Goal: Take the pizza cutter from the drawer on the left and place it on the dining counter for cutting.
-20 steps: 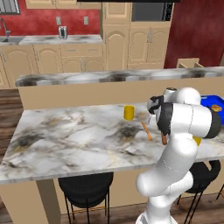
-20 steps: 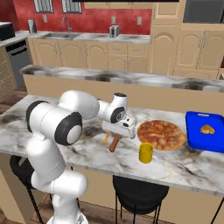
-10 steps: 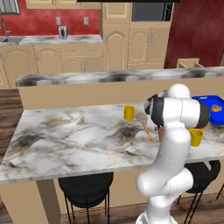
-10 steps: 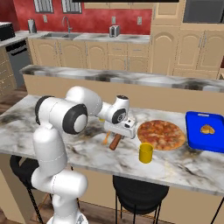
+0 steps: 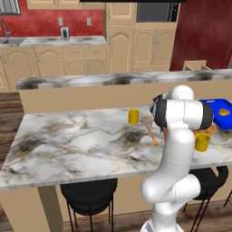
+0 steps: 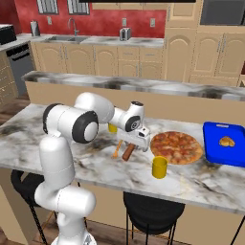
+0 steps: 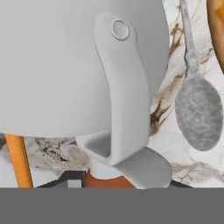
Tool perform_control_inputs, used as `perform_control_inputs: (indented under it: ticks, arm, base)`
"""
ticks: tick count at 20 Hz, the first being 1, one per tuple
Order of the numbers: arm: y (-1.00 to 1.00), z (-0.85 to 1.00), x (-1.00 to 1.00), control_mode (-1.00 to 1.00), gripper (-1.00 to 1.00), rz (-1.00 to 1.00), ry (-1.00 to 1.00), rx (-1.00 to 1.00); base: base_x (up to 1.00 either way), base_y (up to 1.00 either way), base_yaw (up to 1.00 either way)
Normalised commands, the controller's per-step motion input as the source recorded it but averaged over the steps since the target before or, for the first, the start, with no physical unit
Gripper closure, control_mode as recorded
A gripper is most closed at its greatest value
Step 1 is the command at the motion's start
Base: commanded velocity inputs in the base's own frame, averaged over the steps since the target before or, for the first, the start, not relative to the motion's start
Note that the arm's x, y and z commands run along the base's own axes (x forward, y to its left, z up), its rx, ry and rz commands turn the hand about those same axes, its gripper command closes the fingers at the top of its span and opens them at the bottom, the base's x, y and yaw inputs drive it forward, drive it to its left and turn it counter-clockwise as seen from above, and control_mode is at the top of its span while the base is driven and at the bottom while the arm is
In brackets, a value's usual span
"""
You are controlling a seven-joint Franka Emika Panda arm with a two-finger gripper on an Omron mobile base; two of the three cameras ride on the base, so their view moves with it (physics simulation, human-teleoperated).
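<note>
The pizza cutter point(image 6: 128, 152) is held in my gripper just above the dining counter point(image 6: 28, 129), left of the pizza, its reddish-brown handle pointing toward the near edge. In the hand view its grey blade point(image 7: 65, 65) and guard loom large, with the handle point(image 7: 109, 180) at the bottom. My gripper point(image 6: 138, 142) hangs low over the cutter, jaws closed on the handle point(image 7: 116, 183). From the left base view my arm hides most of the cutter point(image 5: 165, 134). The drawer is out of view.
A pizza point(image 6: 176, 147) lies right of the cutter, a yellow cup point(image 6: 159, 167) in front of it and a blue tray point(image 6: 210, 148) farther right. An orange-handled utensil point(image 6: 117, 149), a grey spoon point(image 7: 199, 113) and a second yellow cup point(image 5: 133, 116) are close by. Stools stand under the counter.
The jaws have closed on the cutter's handle. My arm's elbow has swung over toward the hand. The cutter has risen off the counter with the gripper.
</note>
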Motion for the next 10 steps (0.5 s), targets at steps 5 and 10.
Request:
perform_control_inputs:
  ticks: [5, 10]
  arm:
    - [0.00, 0.06, 0.00, -1.00, -1.00, 0.00, -0.02, 0.00]
    - [0.00, 0.47, -0.04, -1.00, -1.00, 0.00, -0.12, 0.00]
  base:
    - [0.00, 0.00, 0.00]
    - [0.00, 0.00, 0.00]
